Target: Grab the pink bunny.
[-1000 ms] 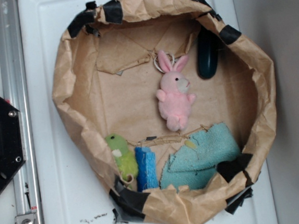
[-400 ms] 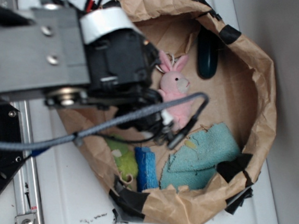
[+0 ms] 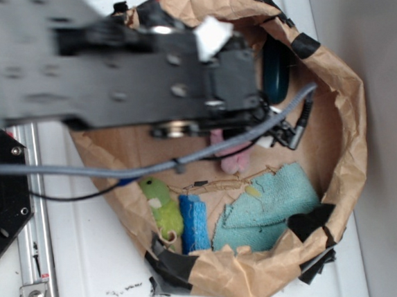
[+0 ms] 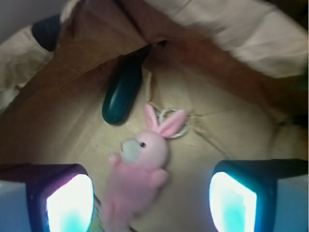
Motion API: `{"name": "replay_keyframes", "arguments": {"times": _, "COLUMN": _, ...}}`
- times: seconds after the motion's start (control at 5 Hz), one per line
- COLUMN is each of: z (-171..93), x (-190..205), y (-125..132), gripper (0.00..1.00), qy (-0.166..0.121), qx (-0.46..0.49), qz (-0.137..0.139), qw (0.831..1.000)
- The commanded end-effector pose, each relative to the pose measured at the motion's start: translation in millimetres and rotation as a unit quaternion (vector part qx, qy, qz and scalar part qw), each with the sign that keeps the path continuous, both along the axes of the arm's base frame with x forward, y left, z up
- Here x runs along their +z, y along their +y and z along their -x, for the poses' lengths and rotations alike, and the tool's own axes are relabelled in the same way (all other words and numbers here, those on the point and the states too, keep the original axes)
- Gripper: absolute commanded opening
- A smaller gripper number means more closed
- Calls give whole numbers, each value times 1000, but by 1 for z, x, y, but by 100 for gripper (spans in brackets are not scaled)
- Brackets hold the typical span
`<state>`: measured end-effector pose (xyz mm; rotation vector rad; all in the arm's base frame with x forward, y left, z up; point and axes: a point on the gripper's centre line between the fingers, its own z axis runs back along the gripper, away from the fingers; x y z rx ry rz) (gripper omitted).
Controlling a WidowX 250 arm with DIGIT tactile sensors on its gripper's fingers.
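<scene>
The pink bunny (image 4: 140, 164) lies on the brown paper floor of the paper bag (image 3: 341, 108). The gripper (image 4: 152, 198) hangs over it with its 2 fingers (image 4: 70, 200) wide apart, not touching it. A dark green thing (image 4: 120, 94) lies near the bunny's ears.

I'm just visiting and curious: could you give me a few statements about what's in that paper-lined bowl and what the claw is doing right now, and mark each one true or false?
1. The gripper is open, its fingers either side of the pink bunny. True.
2. The bunny is already lifted. False: it lies on the brown paper.
3. A dark oval object lies beyond the bunny's head. True.
4. The green plush toy sits on the teal cloth. False: it sits beside a blue sponge, apart from the cloth.
</scene>
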<state>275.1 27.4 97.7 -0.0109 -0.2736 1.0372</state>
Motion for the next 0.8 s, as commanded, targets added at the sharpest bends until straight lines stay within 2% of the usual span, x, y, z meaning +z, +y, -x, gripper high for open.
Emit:
{"name": "replay_keyframes", "arguments": {"times": 0.0, "z": -16, "x": -50, "y": 2, "gripper": 100, "qy": 61, "qx": -15, "qz": 80, "qw": 995}}
{"name": "replay_keyframes", "arguments": {"times": 0.2, "z": -21, "x": -60, "y": -11, "gripper": 100, "qy": 59, "qx": -29, "qz": 86, "qw": 994}}
{"name": "replay_keyframes", "arguments": {"times": 0.4, "z": -24, "x": -62, "y": -14, "gripper": 100, "qy": 69, "qx": -23, "qz": 79, "qw": 994}}
{"name": "replay_keyframes", "arguments": {"times": 0.6, "z": -24, "x": -62, "y": -13, "gripper": 0, "qy": 64, "qx": -25, "qz": 82, "qw": 994}}
